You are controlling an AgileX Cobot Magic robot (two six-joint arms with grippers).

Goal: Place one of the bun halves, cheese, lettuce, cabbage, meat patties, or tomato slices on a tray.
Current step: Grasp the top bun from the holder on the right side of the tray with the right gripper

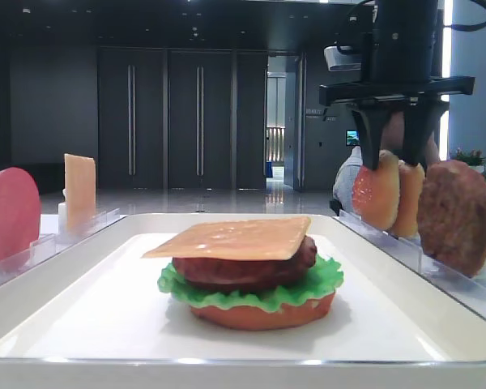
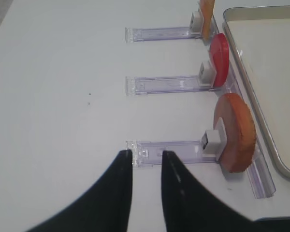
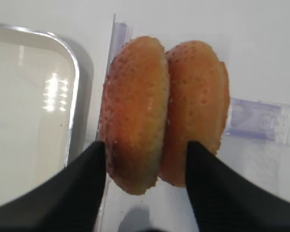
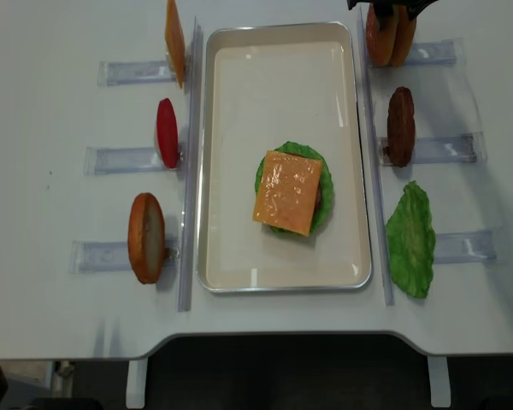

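Two domed bun halves (image 3: 133, 116) stand on edge side by side in a clear rack right of the white tray (image 4: 207, 171). My right gripper (image 3: 146, 145) reaches down over them, jaws about half open. Its left finger touches the rim of the bun half nearer the tray, and its right finger lies across the second bun half (image 3: 198, 106). Whether it squeezes I cannot tell. On the tray, cheese (image 4: 288, 192) tops a patty, lettuce and a flat bun bottom. My left gripper (image 2: 146, 154) hovers nearly closed over bare table. Cabbage is out of view.
The right racks also hold a meat patty (image 4: 400, 126) and a lettuce leaf (image 4: 410, 239). The left racks hold a cheese slice (image 4: 174, 41), a tomato slice (image 4: 167, 132) and a flat bun bottom (image 4: 145, 237). The clear racks (image 2: 164, 150) lie along both long sides of the tray.
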